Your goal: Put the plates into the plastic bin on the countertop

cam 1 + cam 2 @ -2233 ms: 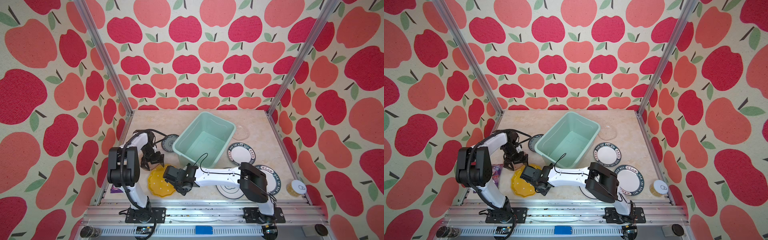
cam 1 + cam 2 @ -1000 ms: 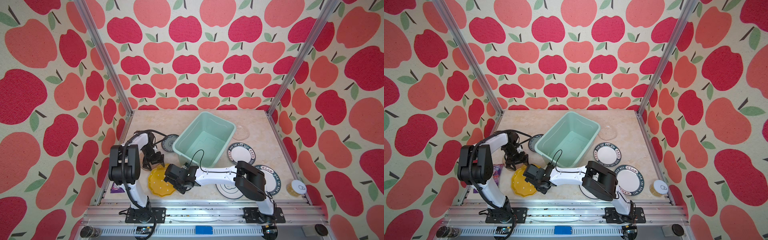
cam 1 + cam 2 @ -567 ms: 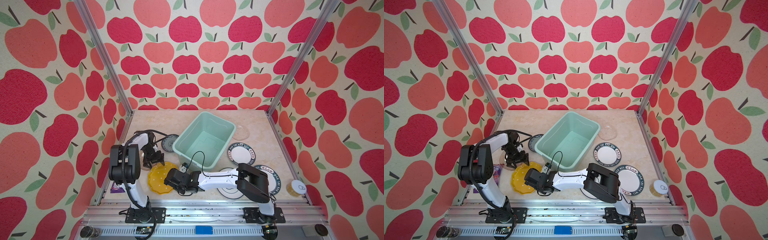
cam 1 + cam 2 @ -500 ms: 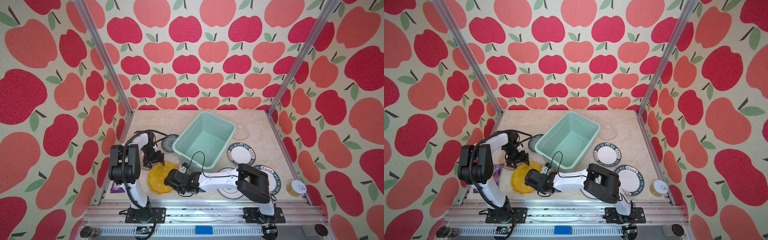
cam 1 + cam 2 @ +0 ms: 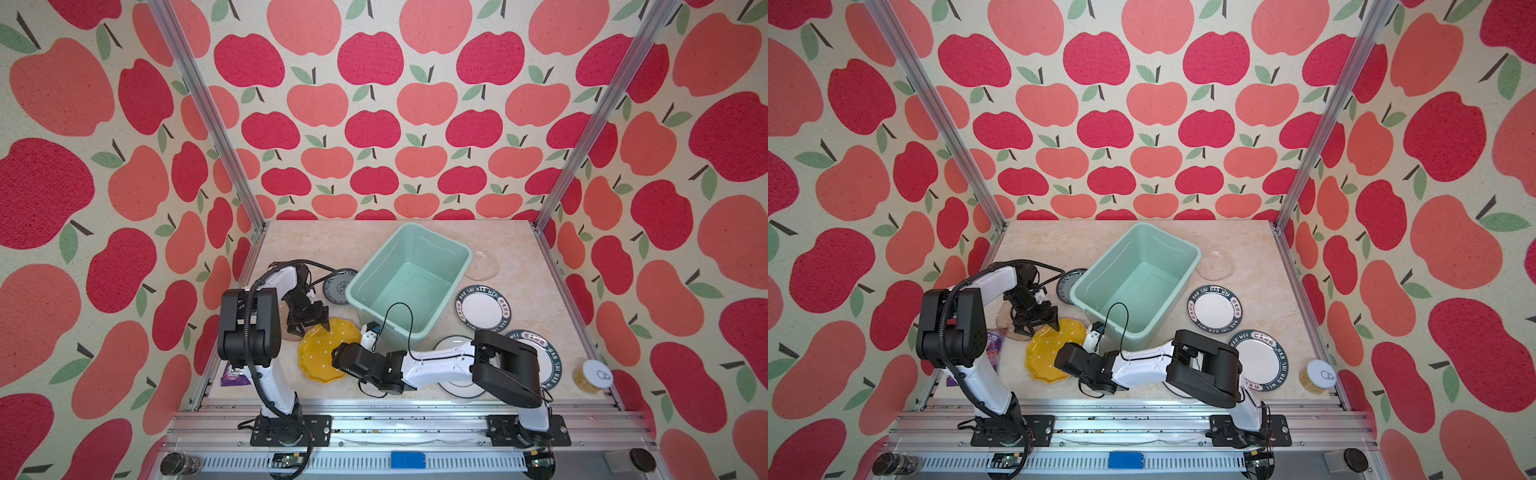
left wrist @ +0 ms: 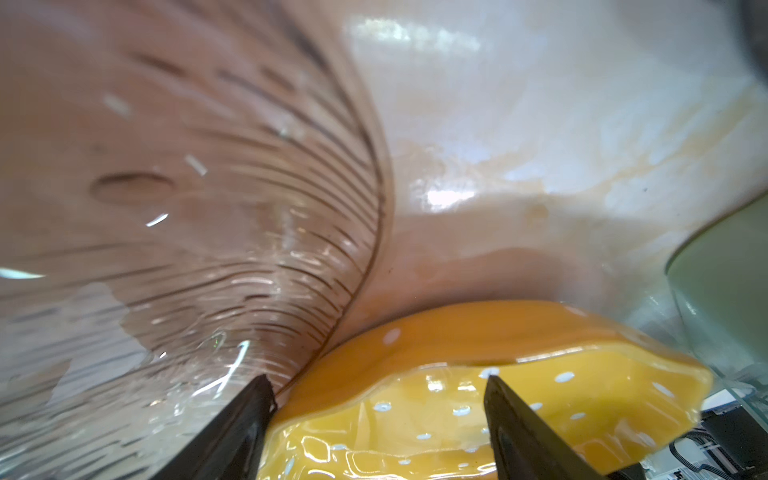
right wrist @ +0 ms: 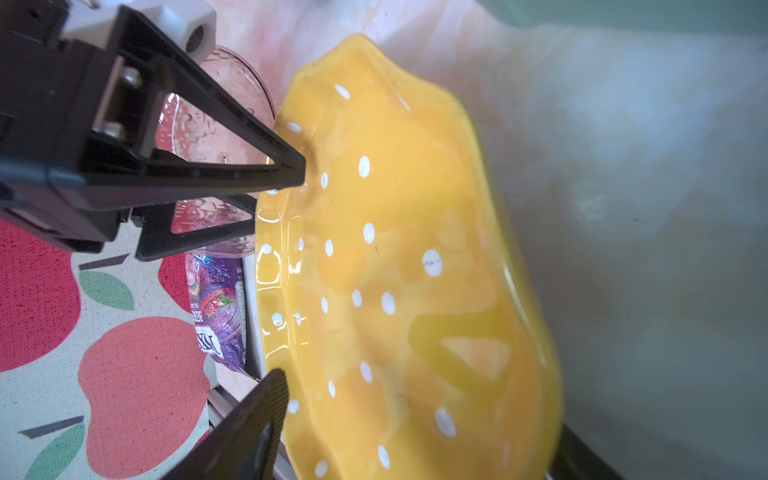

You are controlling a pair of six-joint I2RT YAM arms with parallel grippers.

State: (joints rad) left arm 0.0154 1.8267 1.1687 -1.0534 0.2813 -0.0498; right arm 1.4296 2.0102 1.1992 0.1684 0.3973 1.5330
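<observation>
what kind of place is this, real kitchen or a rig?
Likely a lab test cell, not a kitchen: aluminium posts frame apple-print walls, and two robot arms are mounted on a front rail by a marble-look countertop.

Yellow plate (image 7: 395, 270) between the right gripper (image 7: 415, 411) fingers: yellow, white dots. Left gripper (image 6: 378, 382) fingers (image 6: 237, 432): black. Ribbed glass dish (image 6: 187, 187) beside them: clear, pink-tinted. Bag (image 7: 216, 307) near them: purple. Bin (image 5: 415, 257): pale mint green. Lettered plate (image 5: 484, 310): white centre, dark rim. Countertop (image 5: 332, 245): beige, cream-veined. Walls (image 5: 374, 124): red and salmon apples, green leaves.
</observation>
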